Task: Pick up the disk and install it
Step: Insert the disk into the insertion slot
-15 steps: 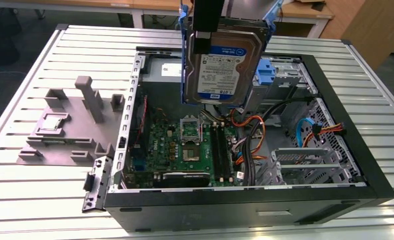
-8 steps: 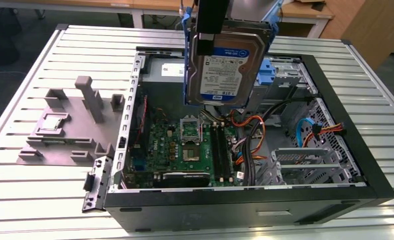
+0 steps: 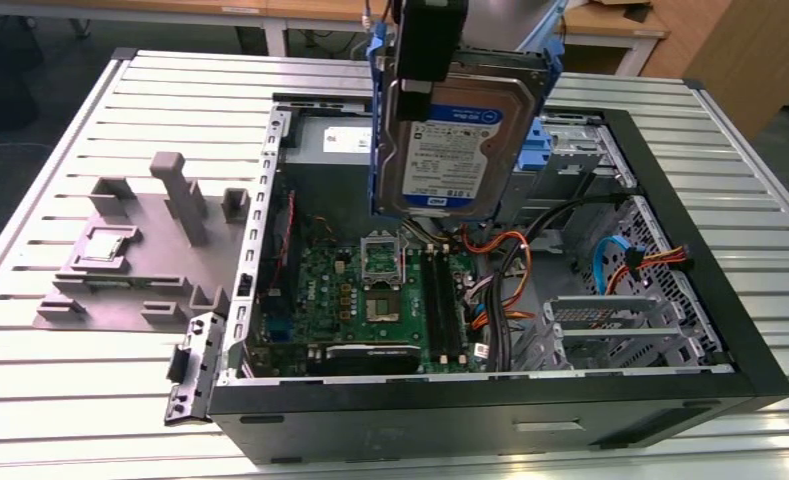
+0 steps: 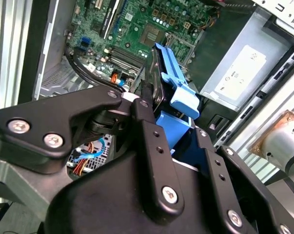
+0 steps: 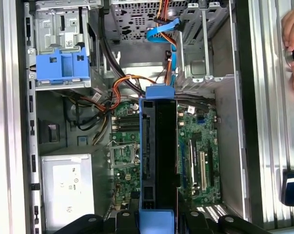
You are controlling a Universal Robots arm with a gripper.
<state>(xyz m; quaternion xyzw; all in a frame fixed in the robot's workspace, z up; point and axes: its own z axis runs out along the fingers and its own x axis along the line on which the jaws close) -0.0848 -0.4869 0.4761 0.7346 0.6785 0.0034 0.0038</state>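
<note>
Disk [image 3: 454, 145] upright, label out, hanging over open case [image 3: 501, 395], 12 o'clock of motherboard [image 3: 367, 290] in exterior view. Clamped at top edge by gripper [image 3: 424, 60], blue carrier around it.

The tool [image 5: 156, 220] is holding the disk [image 5: 159, 156] edge-on over the motherboard [image 5: 200, 156] inside the open computer case [image 5: 240, 146], near the power supply [image 5: 66, 190].
</note>
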